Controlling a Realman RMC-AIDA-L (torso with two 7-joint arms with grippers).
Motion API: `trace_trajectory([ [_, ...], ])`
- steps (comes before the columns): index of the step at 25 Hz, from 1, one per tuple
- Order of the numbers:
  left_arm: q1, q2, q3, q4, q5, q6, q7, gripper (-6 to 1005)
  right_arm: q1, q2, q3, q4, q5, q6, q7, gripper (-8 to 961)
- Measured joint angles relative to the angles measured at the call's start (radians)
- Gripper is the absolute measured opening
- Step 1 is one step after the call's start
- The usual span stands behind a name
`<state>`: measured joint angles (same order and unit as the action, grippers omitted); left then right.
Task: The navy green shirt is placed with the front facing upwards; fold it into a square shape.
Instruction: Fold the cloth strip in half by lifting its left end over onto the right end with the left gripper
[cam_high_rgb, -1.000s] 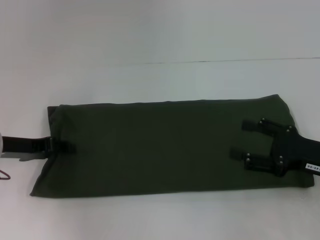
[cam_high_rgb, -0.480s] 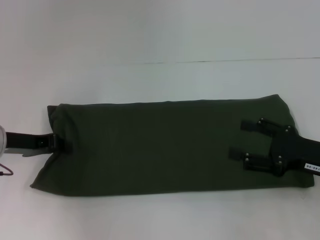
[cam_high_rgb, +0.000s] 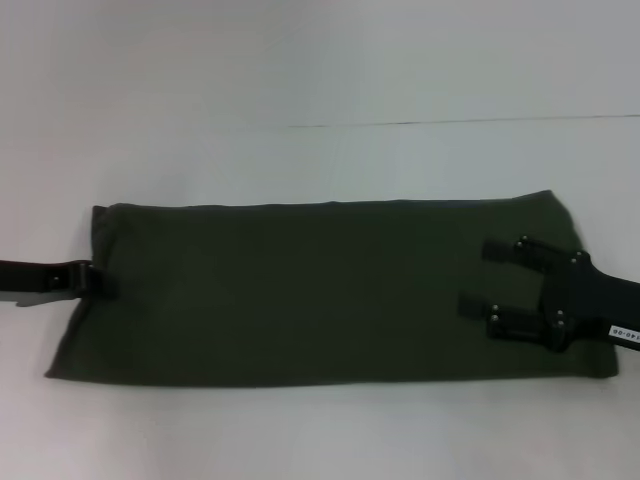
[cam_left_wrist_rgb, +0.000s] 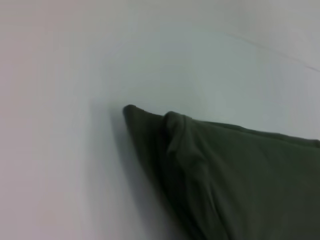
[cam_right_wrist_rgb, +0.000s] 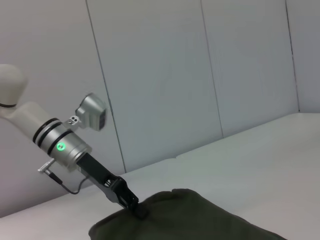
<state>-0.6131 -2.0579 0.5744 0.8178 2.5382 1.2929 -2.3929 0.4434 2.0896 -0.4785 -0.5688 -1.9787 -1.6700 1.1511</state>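
The navy green shirt (cam_high_rgb: 310, 290) lies on the white table as a long, flat, dark olive band, with no lettering showing. At its left end my left gripper (cam_high_rgb: 92, 279) is shut on the cloth's edge. From the right wrist view that same left gripper (cam_right_wrist_rgb: 134, 204) pinches the raised end of the shirt (cam_right_wrist_rgb: 195, 220). My right gripper (cam_high_rgb: 478, 277) is held open above the right end, with both fingers clear of the fabric. A bunched corner of the shirt (cam_left_wrist_rgb: 225, 165) shows in the lower right of the left wrist view.
The white table (cam_high_rgb: 300, 160) runs on all sides of the shirt, with a thin seam line across it behind the cloth. A pale panelled wall (cam_right_wrist_rgb: 200, 75) stands behind the table.
My left gripper has drawn back to the left with the shirt's edge. The left end now lies flatter and its lower left corner sits farther left. The right gripper has not moved.
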Motion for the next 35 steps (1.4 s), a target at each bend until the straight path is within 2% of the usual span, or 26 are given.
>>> trace_trajectory([
  [7, 0.035, 0.015, -0.014, 0.057, 0.001, 0.016, 0.04, 111, 0.007, 0.002, -0.003, 0.012, 0.0, 0.007, -0.003, 916],
  [15, 0.019, 0.034, -0.054, 0.081, -0.012, 0.062, 0.08, 109, 0.046, 0.006, -0.043, 0.083, 0.0, 0.086, -0.03, 915],
  [17, 0.012, 0.035, -0.059, 0.091, -0.035, 0.097, 0.082, 109, 0.07, 0.007, -0.051, 0.115, 0.0, 0.127, -0.046, 915],
  [23, 0.008, 0.039, -0.062, 0.109, -0.229, 0.233, 0.093, 108, 0.164, 0.009, -0.071, 0.242, -0.001, 0.297, -0.114, 916],
  [26, 0.007, 0.043, -0.065, 0.118, -0.262, 0.267, 0.102, 108, 0.206, 0.011, -0.093, 0.303, 0.0, 0.372, -0.14, 916],
  [31, 0.01, 0.049, -0.121, 0.117, -0.282, 0.299, 0.104, 107, 0.237, 0.013, -0.109, 0.346, 0.001, 0.435, -0.177, 916],
  [35, 0.015, 0.043, -0.131, 0.112, -0.397, 0.353, 0.115, 106, 0.251, 0.016, -0.11, 0.365, 0.002, 0.472, -0.185, 916],
])
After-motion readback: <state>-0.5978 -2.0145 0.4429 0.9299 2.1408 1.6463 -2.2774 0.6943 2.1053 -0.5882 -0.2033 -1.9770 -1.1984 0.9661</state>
